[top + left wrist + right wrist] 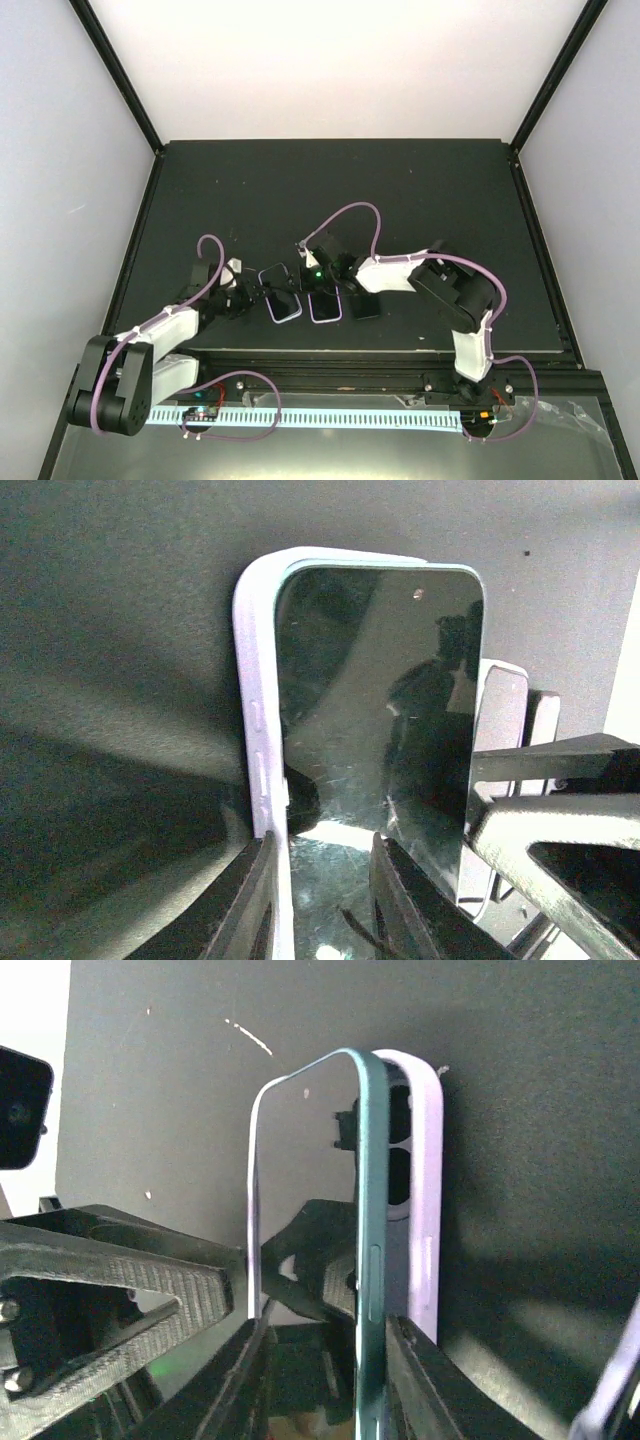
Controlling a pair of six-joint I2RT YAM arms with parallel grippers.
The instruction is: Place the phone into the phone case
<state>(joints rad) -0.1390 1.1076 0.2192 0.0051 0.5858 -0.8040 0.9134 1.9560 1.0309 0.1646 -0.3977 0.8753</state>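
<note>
The phone (305, 1190), with dark glass and a teal frame, stands partly inside the lilac phone case (425, 1210). Its teal edge is lifted off the case back, where the camera cut-outs show. My right gripper (320, 1325) is part open astride the phone's teal edge. In the left wrist view, my left gripper (325, 845) straddles the case's side wall (255, 730) with its jaws apart. One finger is outside the wall and the other is over the phone's glass (380, 710). From above, both grippers (250, 300) (322, 292) meet at two lilac-edged dark shapes (282, 302).
The black table (330, 190) is enclosed by white walls with black frame posts. A slotted white strip (350, 418) and cabling run along the near edge by the arm bases. The other arm's fingers (110, 1260) crowd each wrist view.
</note>
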